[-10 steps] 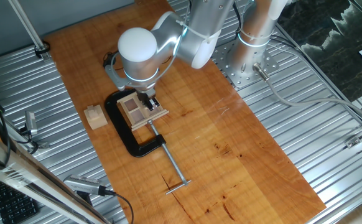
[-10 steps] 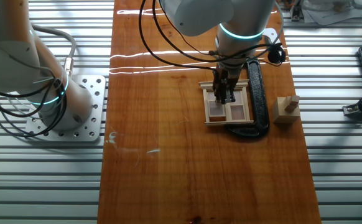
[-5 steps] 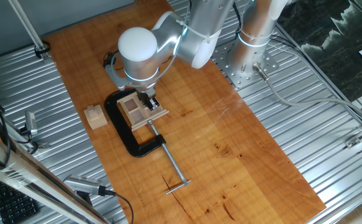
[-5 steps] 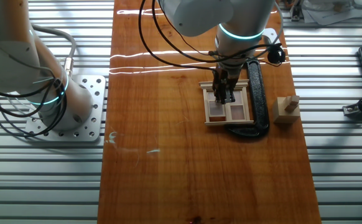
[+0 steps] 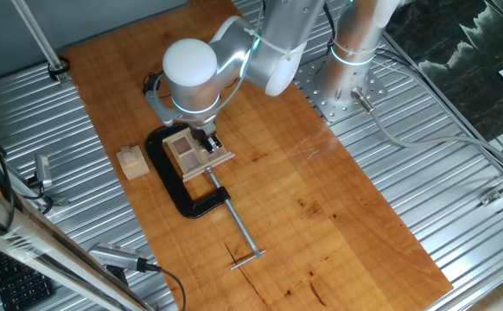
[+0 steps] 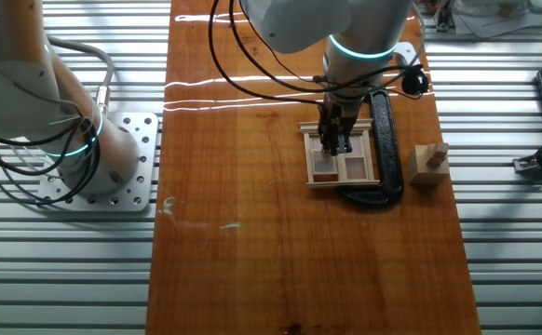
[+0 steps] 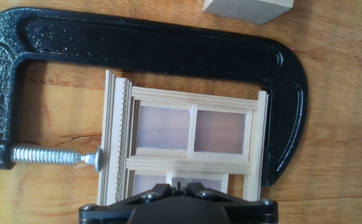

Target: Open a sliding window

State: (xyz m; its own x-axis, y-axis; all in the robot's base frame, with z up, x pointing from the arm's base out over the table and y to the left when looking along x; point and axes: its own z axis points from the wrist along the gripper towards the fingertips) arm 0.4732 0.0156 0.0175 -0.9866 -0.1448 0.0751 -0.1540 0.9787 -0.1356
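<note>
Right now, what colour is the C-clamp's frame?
Black, textured finish; the C-clamp shows best in the hand view.

The small square light-wood sliding window (image 7: 190, 152) showed pale cream rails and crossbars around dull pinkish-brown panes. The black cast C-clamp (image 7: 168, 43) had a pebbled, faintly glittering finish; its bright silver steel screw (image 7: 50, 155) was banded by thread ridges. The plain pale-beige wooden cube (image 6: 428, 166) carried no marking. The reddish-orange varnished wooden board (image 5: 338, 199) was streaked with dark grain lines and knots, with white glare bands at one end. The ribbed silver-grey metal table (image 6: 75, 270) ran in parallel stripes. The white robot arm (image 5: 191, 65) wore a glowing cyan ring; the black gripper (image 7: 180, 187) was matt.
</note>
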